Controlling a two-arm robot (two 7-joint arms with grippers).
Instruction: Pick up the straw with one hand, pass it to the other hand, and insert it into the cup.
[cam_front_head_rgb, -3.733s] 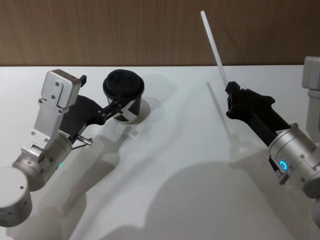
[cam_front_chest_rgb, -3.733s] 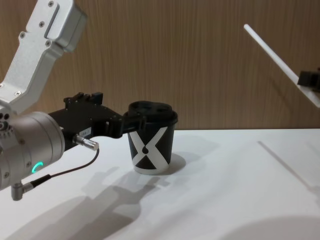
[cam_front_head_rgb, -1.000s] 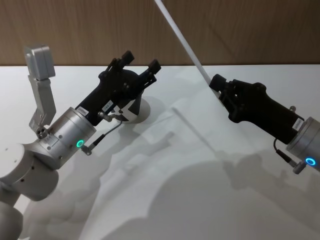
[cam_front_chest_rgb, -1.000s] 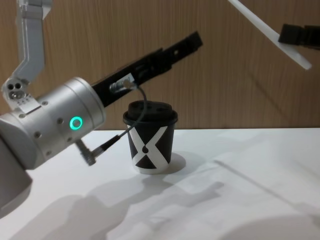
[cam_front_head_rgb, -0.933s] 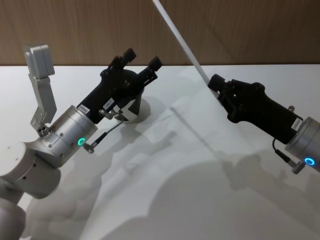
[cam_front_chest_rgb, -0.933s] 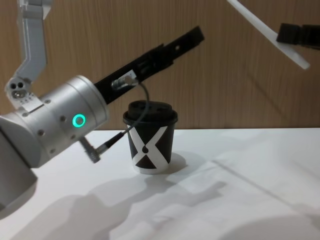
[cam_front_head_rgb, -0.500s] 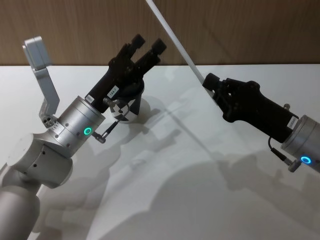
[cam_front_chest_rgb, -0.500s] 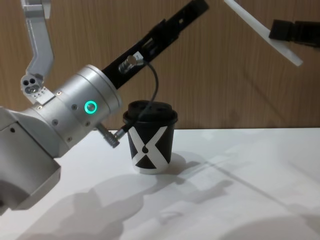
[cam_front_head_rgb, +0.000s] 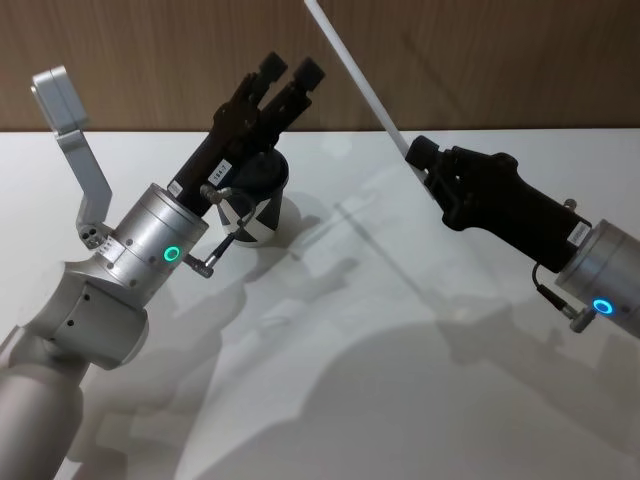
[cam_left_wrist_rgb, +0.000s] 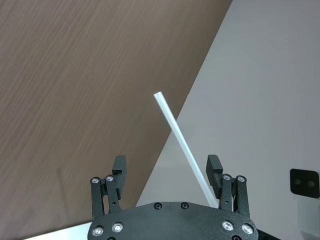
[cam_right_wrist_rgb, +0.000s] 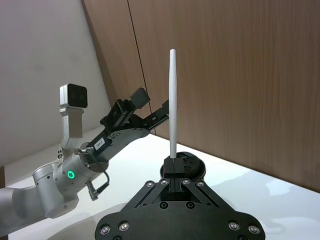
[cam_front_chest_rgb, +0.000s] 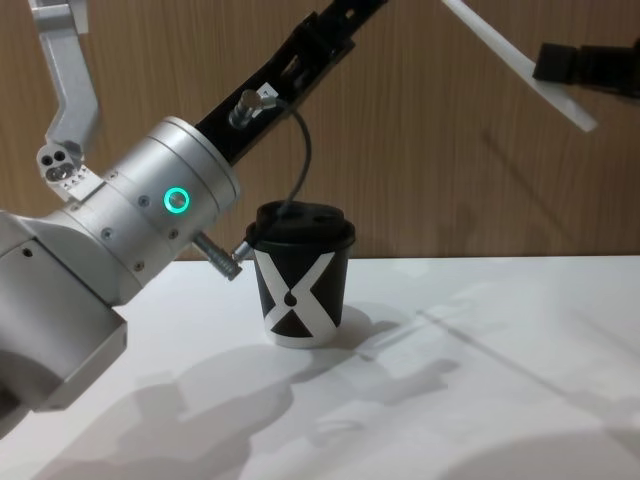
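The white straw (cam_front_head_rgb: 358, 76) slants up and away from my right gripper (cam_front_head_rgb: 416, 152), which is shut on its lower end, well above the table. In the right wrist view the straw (cam_right_wrist_rgb: 172, 105) stands straight out of the closed jaws. My left gripper (cam_front_head_rgb: 291, 68) is raised and tilted up toward the straw, open, a short way to its left. The left wrist view has the straw (cam_left_wrist_rgb: 181, 141) running between the spread fingertips (cam_left_wrist_rgb: 119, 164), farther off. Below the left gripper, the black cup (cam_front_chest_rgb: 300, 285) with the white X and a black lid stands on the table.
Both arms work over a white table (cam_front_head_rgb: 400, 380), with a wood-panelled wall (cam_front_chest_rgb: 450, 170) behind it. The left arm's silver wrist (cam_front_chest_rgb: 170, 205), with its green ring and thin black cable (cam_front_chest_rgb: 303, 150), hangs in front of and beside the cup.
My left gripper has lifted off the cup's level and swung upward toward the straw. The right gripper has carried the straw leftward and tilted it further left.
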